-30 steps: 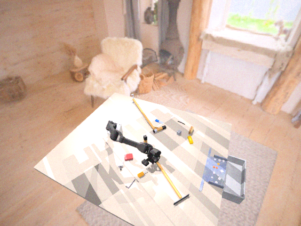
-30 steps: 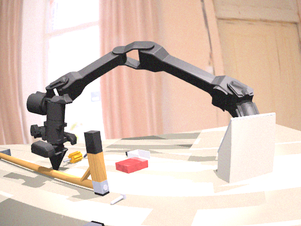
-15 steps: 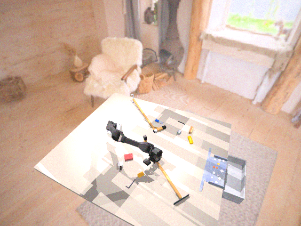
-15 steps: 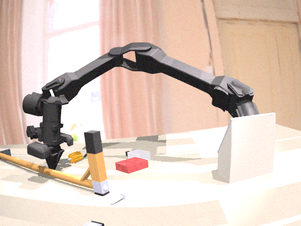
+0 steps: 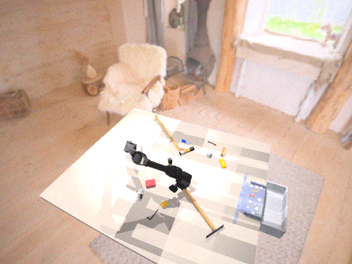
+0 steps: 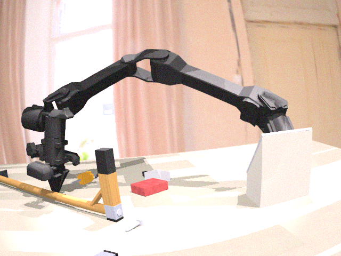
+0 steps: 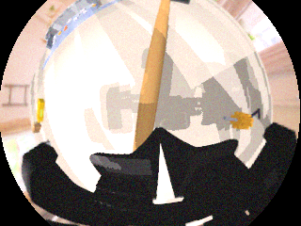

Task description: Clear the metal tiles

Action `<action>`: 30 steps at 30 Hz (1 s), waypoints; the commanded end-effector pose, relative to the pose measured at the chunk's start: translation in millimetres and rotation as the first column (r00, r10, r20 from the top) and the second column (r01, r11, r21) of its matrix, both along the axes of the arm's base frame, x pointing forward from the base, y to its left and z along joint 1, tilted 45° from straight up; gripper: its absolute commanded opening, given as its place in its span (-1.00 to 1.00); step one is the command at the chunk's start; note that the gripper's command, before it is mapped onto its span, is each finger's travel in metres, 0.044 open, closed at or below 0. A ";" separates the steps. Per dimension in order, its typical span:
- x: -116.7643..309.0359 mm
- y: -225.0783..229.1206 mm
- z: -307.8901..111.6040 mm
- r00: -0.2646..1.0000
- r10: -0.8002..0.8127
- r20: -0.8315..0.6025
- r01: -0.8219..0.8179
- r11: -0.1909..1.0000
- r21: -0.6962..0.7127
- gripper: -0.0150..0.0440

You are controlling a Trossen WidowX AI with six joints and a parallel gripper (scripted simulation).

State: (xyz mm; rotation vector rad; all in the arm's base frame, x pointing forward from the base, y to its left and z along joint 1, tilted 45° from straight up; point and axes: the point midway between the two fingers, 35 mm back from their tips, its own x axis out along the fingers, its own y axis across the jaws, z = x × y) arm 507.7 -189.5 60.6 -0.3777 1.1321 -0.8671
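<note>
One long scraper (image 5: 199, 208) (image 6: 41, 192) (image 7: 152, 75), shaft aslant, blade pointing away from arm's base (image 5: 138, 147) (image 6: 286, 168), hand (image 5: 182, 188) (image 6: 56, 190) (image 7: 158, 130) clenched, empty
</note>
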 end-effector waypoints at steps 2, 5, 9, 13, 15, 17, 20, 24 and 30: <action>5.0 4.7 -6.1 1.000 0.001 0.003 -0.001 1.000 0.004 -0.49; 6.9 6.3 -7.8 1.000 0.001 0.003 -0.001 1.000 0.004 -0.49; 9.3 8.3 -10.2 1.000 0.001 0.003 -0.001 1.000 0.004 -0.49; 11.7 10.4 -12.6 1.000 0.001 0.003 -0.001 1.000 0.004 -0.49; 12.8 11.5 -13.8 1.000 0.001 0.003 -0.001 1.000 0.004 -0.49; 14.0 12.5 -15.0 1.000 0.001 0.003 -0.002 1.000 0.004 -0.49; 15.7 14.1 -16.9 1.000 0.002 0.003 -0.002 1.000 0.004 -0.49; 17.9 16.3 -19.4 1.000 0.002 0.004 -0.002 1.000 0.004 -0.49; 21.2 19.6 -23.1 1.000 0.002 0.004 -0.002 1.000 0.004 -0.49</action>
